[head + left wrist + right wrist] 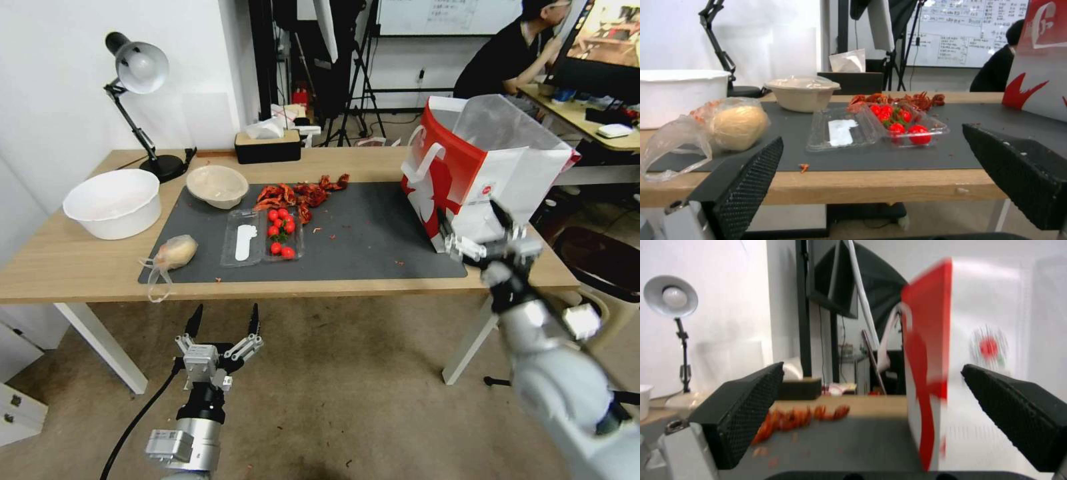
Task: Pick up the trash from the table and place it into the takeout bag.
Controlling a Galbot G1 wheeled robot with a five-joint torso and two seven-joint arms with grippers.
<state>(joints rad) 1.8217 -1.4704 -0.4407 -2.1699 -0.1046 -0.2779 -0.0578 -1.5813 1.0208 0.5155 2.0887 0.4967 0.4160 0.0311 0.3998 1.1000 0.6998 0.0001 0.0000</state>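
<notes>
The left gripper (224, 321) hangs in front of the near table edge, over the floor, jaws wide and empty, pointing toward the mat (360, 247). The right gripper (475, 223) sits at the near corner of the takeout bag (497, 177), jaws spread wide with nothing between them; its wrist view shows the bag's red-and-white corner (929, 373) just ahead between the fingers.

On the table (80, 267), nearest the front edge, a knotted clear bag (172, 255) with a beige lump lies on the mat's left corner, its loose plastic hanging past the edge. Just beyond it, an open clear tray (263, 237) holds red tomatoes. Behind the tray lies a pile of red scraps (303, 193), and to its left a beige bowl (217, 185) stands on the mat's far corner. A large white bowl (113, 203) sits off the mat to the left. The takeout bag stands upright and open at the mat's right end. A desk lamp (140, 73) and a black tissue box (268, 147) stand along the far edge.
</notes>
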